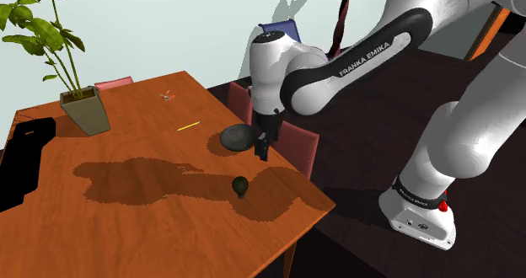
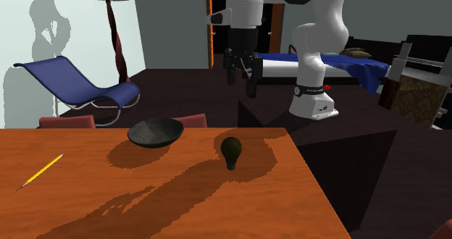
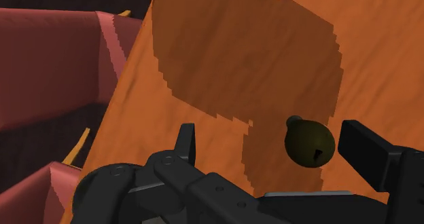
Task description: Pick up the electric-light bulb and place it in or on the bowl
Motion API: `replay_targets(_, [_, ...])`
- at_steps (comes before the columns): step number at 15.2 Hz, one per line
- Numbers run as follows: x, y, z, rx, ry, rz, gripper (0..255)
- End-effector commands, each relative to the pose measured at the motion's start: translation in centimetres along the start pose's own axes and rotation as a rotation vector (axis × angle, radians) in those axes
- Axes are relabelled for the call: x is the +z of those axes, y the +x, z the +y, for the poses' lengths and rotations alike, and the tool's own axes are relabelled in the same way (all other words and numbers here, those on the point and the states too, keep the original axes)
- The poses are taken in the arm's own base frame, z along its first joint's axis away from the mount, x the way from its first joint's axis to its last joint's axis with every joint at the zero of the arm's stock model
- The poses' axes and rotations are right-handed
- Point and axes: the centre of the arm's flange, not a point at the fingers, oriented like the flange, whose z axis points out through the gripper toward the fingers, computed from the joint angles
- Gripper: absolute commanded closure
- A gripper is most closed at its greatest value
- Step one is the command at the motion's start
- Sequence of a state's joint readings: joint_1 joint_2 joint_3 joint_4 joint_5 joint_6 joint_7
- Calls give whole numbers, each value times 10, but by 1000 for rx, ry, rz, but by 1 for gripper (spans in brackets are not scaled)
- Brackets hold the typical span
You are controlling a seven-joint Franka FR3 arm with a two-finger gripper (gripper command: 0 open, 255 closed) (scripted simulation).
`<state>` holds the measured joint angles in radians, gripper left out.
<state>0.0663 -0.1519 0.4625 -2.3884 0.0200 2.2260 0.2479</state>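
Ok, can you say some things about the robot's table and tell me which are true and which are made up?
The dark olive light bulb lies inside the dark round bowl. False: it sits on the orange-brown wooden table, beside the bowl.
The black two-finger gripper is open. True.
The gripper is lifting the bulb. False: its fingers do not touch the bulb, which rests on the table.
A thin yellow pencil lies on the table. True.
The green potted plant stands on the table. True.
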Motion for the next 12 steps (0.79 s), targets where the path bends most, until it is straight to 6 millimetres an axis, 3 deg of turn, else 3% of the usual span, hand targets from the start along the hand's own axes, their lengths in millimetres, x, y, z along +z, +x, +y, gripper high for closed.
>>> replay_targets(1, [17,15,-16,-4,-4,8,0])
replay_targets(10, [84,83,-87,-24,-28,40,0])
replay_targets(12, [90,83,-87,-24,-28,41,0])
